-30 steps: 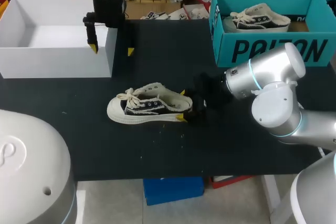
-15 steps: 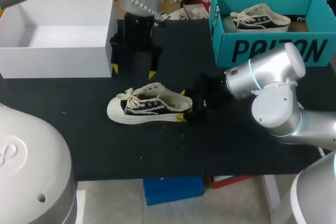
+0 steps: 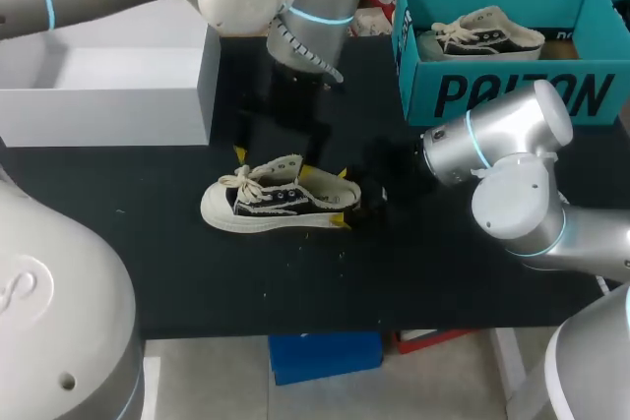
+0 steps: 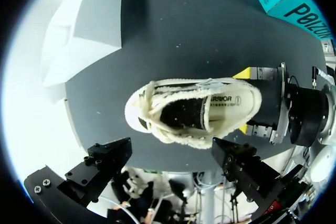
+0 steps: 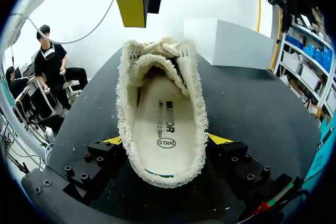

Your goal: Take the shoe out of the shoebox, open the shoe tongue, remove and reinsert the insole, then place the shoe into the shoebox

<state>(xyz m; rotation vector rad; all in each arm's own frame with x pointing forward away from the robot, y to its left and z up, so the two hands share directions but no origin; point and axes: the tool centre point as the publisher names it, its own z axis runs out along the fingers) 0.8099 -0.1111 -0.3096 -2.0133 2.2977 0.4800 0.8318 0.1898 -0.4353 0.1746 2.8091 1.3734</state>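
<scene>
Mid-table (image 3: pixel 443 282), sole down, sits the shoe (image 3: pixel 281 194), out of its box, toe pointing away from the right gripper (image 3: pixel 340 199). That gripper's yellow tips press the heel from both sides, a firm pinch. The left gripper (image 3: pixel 272 162) hangs just above the laces (image 5: pixel 160 48), fingers spread wide and touching nothing.

Danger, I'd say: if the left comes down off-line, a tip snags the laces or the frayed collar instead of the tongue. That tug could twist the shoe out of a hold that bites only low on the heel.

It's a cream low-top with fuzzy, ragged edges and dark side panels. The pale insole (image 5: pixel 160 124) lies flat inside.

Beyond the toe stands the open white shoebox (image 3: pixel 108 76). Far right, a teal box (image 3: pixel 502 95) holds a second shoe.
</scene>
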